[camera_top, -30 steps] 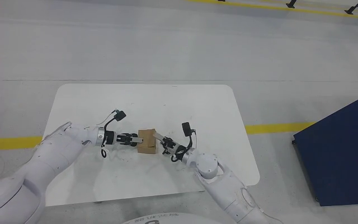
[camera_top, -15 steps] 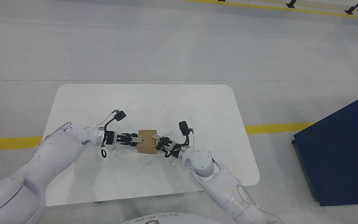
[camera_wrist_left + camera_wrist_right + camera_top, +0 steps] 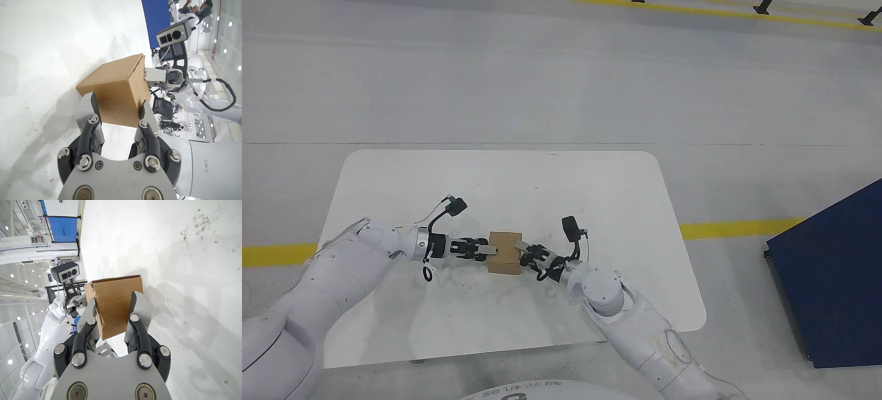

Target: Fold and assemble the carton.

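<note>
Sliding in, the right gripper (image 3: 533,256) pinches the small brown cardboard carton (image 3: 505,251) on the counter (image 3: 592,190); the left gripper (image 3: 480,249) clamps its opposite end. Box formed; I'd judge the ragged end flap needs tucking.

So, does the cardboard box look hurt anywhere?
Yes. The small brown cardboard carton has a ragged, crumpled edge beside one jaw of the right gripper, as if torn or crushed there. Its other visible faces look smooth.

One carton (image 3: 505,252), one table (image 3: 592,190), two pairs of jaws
</note>
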